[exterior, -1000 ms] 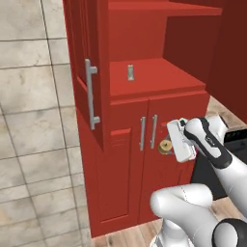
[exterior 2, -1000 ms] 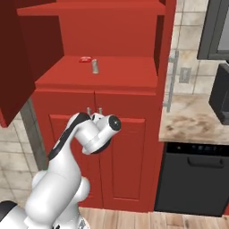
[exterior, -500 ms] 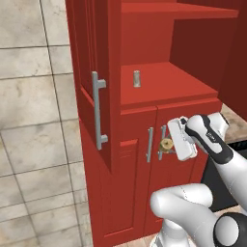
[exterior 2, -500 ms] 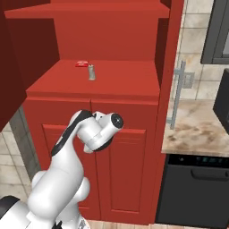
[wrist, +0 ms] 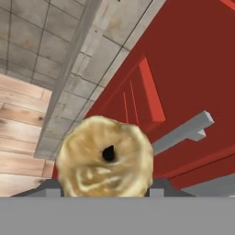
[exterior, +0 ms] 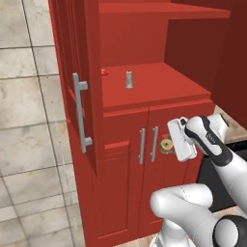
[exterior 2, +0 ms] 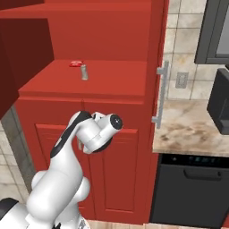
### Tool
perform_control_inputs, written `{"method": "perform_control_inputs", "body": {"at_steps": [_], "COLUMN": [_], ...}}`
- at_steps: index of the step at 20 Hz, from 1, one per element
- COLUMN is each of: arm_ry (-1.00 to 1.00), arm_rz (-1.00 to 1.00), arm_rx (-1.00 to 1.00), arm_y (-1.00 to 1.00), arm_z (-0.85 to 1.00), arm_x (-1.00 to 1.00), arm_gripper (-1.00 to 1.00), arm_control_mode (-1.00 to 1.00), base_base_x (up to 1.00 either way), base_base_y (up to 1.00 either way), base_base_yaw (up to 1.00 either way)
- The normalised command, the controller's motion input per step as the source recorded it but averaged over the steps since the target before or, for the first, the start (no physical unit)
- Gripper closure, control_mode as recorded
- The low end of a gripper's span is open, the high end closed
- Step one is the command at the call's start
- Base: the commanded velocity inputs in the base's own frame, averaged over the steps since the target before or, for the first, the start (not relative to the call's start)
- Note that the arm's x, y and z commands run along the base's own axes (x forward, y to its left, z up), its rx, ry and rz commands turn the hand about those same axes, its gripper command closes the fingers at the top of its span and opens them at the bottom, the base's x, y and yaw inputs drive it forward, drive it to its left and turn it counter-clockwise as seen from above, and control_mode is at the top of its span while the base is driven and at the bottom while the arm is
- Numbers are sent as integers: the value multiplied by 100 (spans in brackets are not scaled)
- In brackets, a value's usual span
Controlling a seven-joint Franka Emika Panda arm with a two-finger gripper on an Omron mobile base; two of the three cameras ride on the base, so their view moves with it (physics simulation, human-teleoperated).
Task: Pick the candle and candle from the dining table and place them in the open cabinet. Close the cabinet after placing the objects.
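Observation:
My gripper (exterior: 170,144) is shut on the squat golden-tan candle (exterior: 166,145), holding it in front of the cabinet's lower doors, below the shelf. In the hand view this candle (wrist: 105,158) sits at the bottom middle, its end with a dark wick hole facing the camera, and it hides the fingertips. The slim grey candle (exterior: 129,79) stands upright on the red inner shelf (exterior: 164,87) of the open cabinet; from the right it appears as a small grey candle (exterior 2: 83,72) on the same shelf (exterior 2: 116,82). The dining table is out of view.
A small flat red item (exterior: 103,72) lies behind the grey candle. The left cabinet door (exterior: 77,72) stands open with a long silver handle (exterior: 79,113); the right door's handle (exterior 2: 162,94) borders a marble counter (exterior 2: 192,129) over a dark dishwasher (exterior 2: 192,188). The lower doors (exterior: 125,159) are closed.
Both base views have shifted and the cabinet looks larger and nearer, so the camera has moved. The arm keeps the same pose with the golden-tan candle in its grip.

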Motion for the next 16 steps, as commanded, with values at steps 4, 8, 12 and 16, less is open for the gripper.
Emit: {"method": "perform_control_inputs", "body": {"at_steps": [4, 8, 12, 16], "arm_ry": [0, 0, 0, 0], "arm_rz": [0, 0, 0, 0], "arm_rx": [0, 0, 0, 0], "arm_y": [0, 0, 0, 0], "arm_z": [0, 0, 0, 0], "arm_x": [0, 0, 0, 0], "arm_gripper": [100, 100, 100, 100], "arm_control_mode": [100, 100, 100, 100], "base_base_x": [26, 36, 28, 11], "base_base_y": [-7, 0, 0, -3], "base_base_yaw": [0, 2, 3, 4]}}
